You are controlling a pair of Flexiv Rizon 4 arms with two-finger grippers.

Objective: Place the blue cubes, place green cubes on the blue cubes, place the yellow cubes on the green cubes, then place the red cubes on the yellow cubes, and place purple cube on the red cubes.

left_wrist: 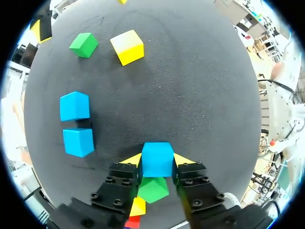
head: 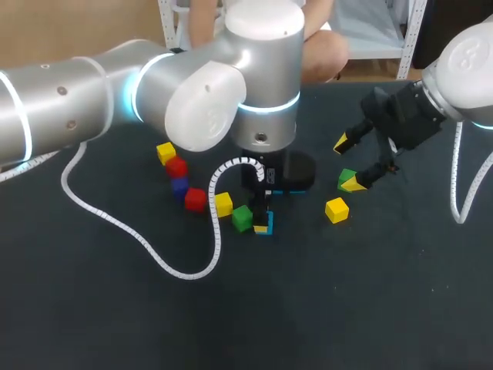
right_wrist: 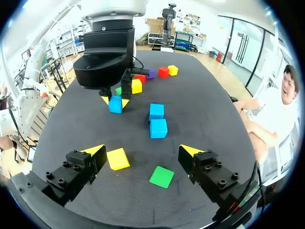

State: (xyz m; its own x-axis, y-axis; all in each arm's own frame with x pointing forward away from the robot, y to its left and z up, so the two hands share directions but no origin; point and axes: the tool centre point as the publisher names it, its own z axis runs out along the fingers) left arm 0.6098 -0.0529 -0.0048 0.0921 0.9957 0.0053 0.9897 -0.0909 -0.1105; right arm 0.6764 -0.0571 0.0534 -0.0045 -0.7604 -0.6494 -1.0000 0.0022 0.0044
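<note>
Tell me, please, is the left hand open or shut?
Shut: the left hand has both yellow fingertips against opposite sides of the blue cube.

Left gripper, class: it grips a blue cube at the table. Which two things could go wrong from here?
1. The left gripper is shut on the blue cube, and a green cube lies right beside it, behind the fingertips; pulling back may knock it.
2. Two more blue cubes lie close beside it; a sideways move might shove them.
</note>
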